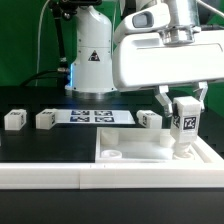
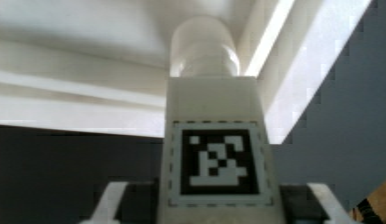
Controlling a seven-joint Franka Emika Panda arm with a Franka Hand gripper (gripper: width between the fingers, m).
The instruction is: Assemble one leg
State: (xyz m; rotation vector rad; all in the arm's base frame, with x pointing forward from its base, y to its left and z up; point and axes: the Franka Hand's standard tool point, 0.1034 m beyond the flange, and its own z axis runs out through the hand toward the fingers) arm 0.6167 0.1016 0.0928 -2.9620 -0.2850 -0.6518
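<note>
My gripper [image 1: 184, 103] is shut on a leg [image 1: 186, 122], a small white post with a black-and-white tag, held upright over the right part of the large white tray-like piece [image 1: 135, 152]. The leg's lower end reaches down to the tray's surface near its right rim. In the wrist view the leg [image 2: 218, 130] fills the middle between my two fingers [image 2: 115, 205], its tag facing the camera and its rounded tip against the white tray [image 2: 101, 70]. Three more legs lie on the black table: two at the exterior view's left [image 1: 14, 119] [image 1: 45, 119] and one near the gripper [image 1: 148, 119].
The marker board [image 1: 92, 116] lies flat on the black table behind the tray. A white robot base [image 1: 92, 55] stands at the back. A small raised stub [image 1: 112, 154] sits in the tray's left part. A white front rail [image 1: 60, 177] runs along the tray's near side.
</note>
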